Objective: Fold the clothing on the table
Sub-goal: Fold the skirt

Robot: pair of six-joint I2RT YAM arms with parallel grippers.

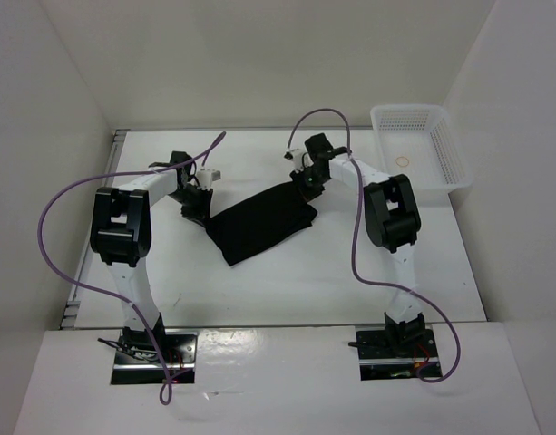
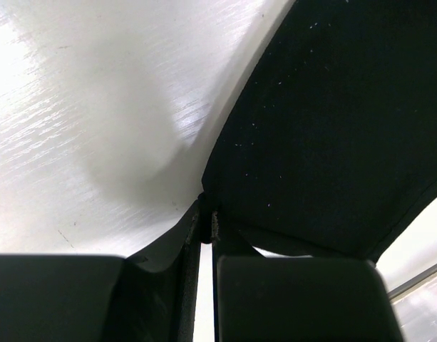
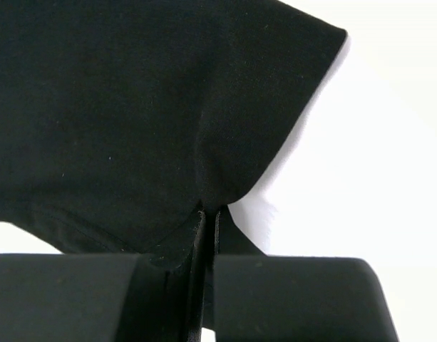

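Left claw [image 2: 207, 217] is pinched tight on one edge of the clothing [image 1: 259, 227]. Right claw [image 3: 209, 214] is clamped closed on the far corner. The cloth spans between both claws, over the table [image 1: 368, 272].

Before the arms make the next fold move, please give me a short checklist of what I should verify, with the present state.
1. Left tool shut on the clothing: ok.
2. Right tool shut on the clothing, at its other end: ok.
3. Number of layers each tool pinches: cannot tell.
4. Basket apart from the clothing: ok.
5. Bare table on the near side of the clothing: ok.
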